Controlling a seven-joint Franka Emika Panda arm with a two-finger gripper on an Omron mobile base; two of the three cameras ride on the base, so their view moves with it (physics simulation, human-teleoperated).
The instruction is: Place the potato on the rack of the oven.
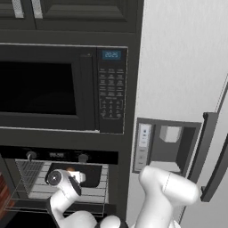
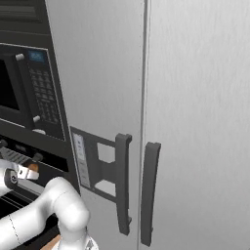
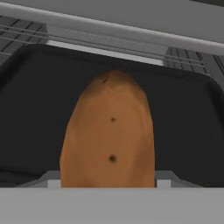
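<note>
Clearly the gripper (image 3: 108, 186) is closed on the potato (image 3: 109, 131), holding it out over the black tray (image 3: 35, 109) inside the open oven (image 1: 62, 156). Beyond it, toward 12 o'clock, the rack (image 3: 109, 43) shows its silvery bars, so the potato probably hangs here for lowering.

Potato (image 3: 109, 131): orange-brown with two dark specks. Tray (image 3: 30, 109) behind the potato: flat black. Rack (image 1: 31, 171) beside the tray: silvery wire bars. Oven (image 1: 58, 156) strip above the rack: black, silver knobs.
</note>
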